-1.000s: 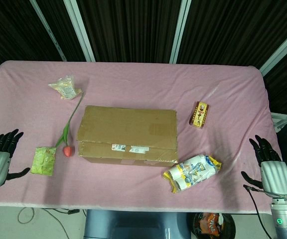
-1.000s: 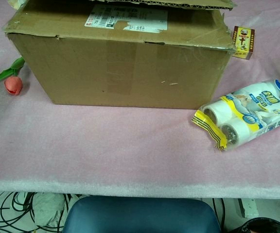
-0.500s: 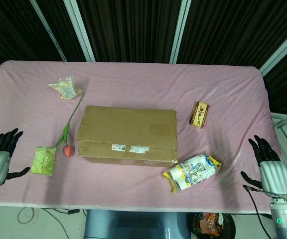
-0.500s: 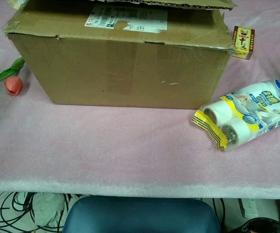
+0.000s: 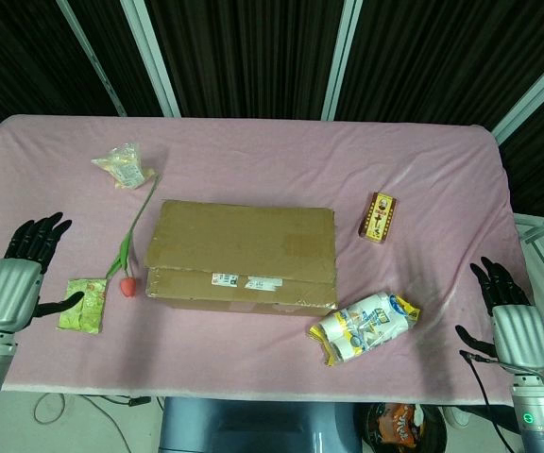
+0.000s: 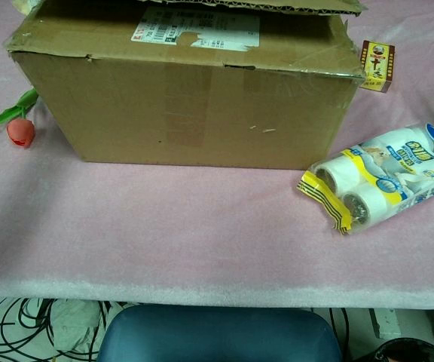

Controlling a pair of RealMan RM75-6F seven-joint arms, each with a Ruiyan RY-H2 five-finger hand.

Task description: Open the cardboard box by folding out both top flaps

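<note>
A brown cardboard box (image 5: 242,255) stands mid-table with both top flaps folded down; the far flap overlaps the near one, which carries a white label. In the chest view the box (image 6: 187,98) fills the upper half. My left hand (image 5: 25,274) hovers at the table's left edge with fingers spread, holding nothing, well left of the box. My right hand (image 5: 508,311) is at the front right corner, fingers apart and empty. Neither hand touches the box, and neither shows in the chest view.
A red tulip (image 5: 130,255) and a green packet (image 5: 83,304) lie left of the box, close to my left hand. A snack bag (image 5: 124,165) sits further back. A tissue pack (image 5: 365,326) lies at the box's front right, a small red carton (image 5: 378,217) beyond it.
My left hand has risen and moved inward over the table edge toward the green packet. The right hand has stayed nearly still. The box is unchanged.
</note>
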